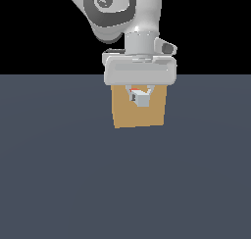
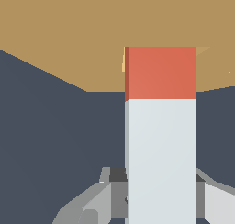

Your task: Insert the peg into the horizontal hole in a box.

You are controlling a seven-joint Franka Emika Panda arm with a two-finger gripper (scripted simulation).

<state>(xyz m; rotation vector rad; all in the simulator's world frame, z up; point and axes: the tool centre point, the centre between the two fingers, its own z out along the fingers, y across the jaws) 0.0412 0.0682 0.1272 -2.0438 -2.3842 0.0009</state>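
Note:
The tan box point(image 1: 125, 116) stands on the dark floor, partly behind my hand; it fills the far part of the wrist view point(image 2: 69, 25). My gripper point(image 1: 140, 99) is shut on the peg point(image 1: 142, 100) and holds it level, pointing at the box face. In the wrist view the gripper point(image 2: 160, 198) grips the peg point(image 2: 160, 136) by its pale whitish end, and the red-orange end meets the box face. Only a thin lighter orange sliver of the hole point(image 2: 123, 62) shows beside the red end; the peg covers the rest. How deep the tip sits cannot be told.
The dark grey-blue floor point(image 1: 59, 174) spreads around the box on all sides. My arm's white hand body point(image 1: 139, 70) hangs over the box's top edge in the exterior view. No other objects are in view.

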